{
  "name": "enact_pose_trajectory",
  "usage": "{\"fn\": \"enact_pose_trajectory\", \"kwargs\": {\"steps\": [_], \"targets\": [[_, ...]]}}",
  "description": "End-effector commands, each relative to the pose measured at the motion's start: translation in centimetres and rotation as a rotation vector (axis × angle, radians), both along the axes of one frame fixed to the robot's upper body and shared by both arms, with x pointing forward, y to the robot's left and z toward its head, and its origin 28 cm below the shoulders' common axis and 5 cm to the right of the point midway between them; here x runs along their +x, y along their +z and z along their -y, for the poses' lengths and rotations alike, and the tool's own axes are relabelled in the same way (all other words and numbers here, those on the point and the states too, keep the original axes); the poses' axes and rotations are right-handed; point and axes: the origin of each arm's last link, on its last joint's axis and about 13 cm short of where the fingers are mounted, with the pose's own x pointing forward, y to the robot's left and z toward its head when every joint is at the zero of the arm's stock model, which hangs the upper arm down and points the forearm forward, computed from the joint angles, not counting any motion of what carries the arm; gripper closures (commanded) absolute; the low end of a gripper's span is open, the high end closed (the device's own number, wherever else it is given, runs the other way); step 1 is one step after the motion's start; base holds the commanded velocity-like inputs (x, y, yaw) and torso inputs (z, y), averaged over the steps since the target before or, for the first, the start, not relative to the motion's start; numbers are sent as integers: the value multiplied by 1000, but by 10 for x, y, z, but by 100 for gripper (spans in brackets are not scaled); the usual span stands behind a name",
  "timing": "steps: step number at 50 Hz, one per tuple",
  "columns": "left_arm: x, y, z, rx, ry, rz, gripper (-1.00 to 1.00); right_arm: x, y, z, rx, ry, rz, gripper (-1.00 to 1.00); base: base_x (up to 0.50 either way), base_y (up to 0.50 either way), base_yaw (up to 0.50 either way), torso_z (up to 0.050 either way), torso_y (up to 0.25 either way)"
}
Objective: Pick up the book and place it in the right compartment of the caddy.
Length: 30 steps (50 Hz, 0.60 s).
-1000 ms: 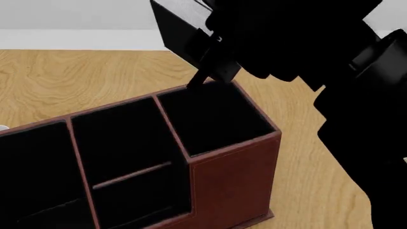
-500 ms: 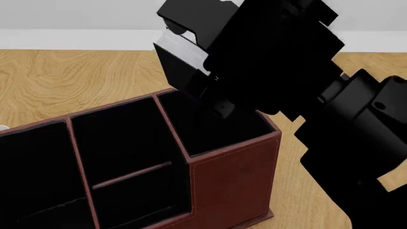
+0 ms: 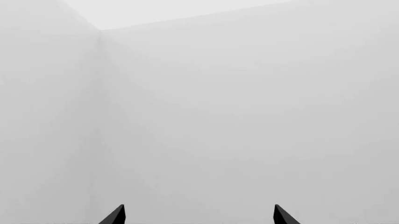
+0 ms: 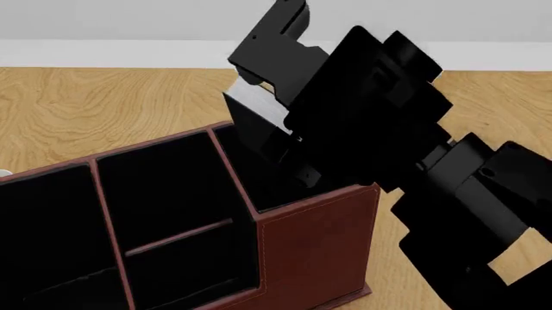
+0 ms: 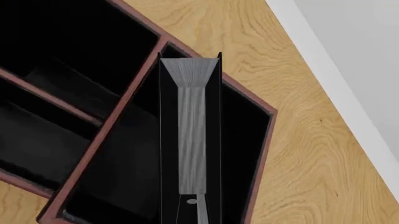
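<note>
- Your right gripper (image 4: pixel 298 145) is clamped on the small thick black-covered book with white page edges (image 4: pixel 255 103), held tilted so that one lower corner leads into the opening.
- The book's low end sits inside the rim of the tall, black-lined right compartment (image 4: pixel 258 174) of the large reddish-brown leather-look caddy (image 4: pixel 319 245); the upper end stands well above the walls.
- In the right wrist view the book (image 5: pixel 190 135) runs straight along the gripper axis over the right compartment (image 5: pixel 246 140), its covers near the dividing wall. Judgement: the tilt lets the corner clear the rim before you straighten up.
- Likely risk: a cover catching on the divider beside the middle section (image 4: pixel 164 194).
- Your left gripper (image 3: pixel 198 215) faces only a pale blank wall (image 3: pixel 237 116); its two fingertips stand wide apart with nothing between them.
- The caddy rests on the light wood-grain desk (image 4: pixel 95 110).
- Task judged nearly done: release is not yet made.
</note>
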Motion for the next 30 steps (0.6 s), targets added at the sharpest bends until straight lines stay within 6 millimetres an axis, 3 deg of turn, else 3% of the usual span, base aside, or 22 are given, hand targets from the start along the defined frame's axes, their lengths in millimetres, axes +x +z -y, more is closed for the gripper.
{"fn": "enact_pose_trajectory", "kwargs": {"steps": [1, 30], "targets": [[1, 0, 1, 2, 1, -3, -100, 8, -8, 4, -29, -24, 49, 100, 0, 0, 0, 0, 0], [3, 1, -1, 11, 10, -11, -100, 25, -37, -2, -31, -8, 61, 100, 0, 0, 0, 0, 1]]}}
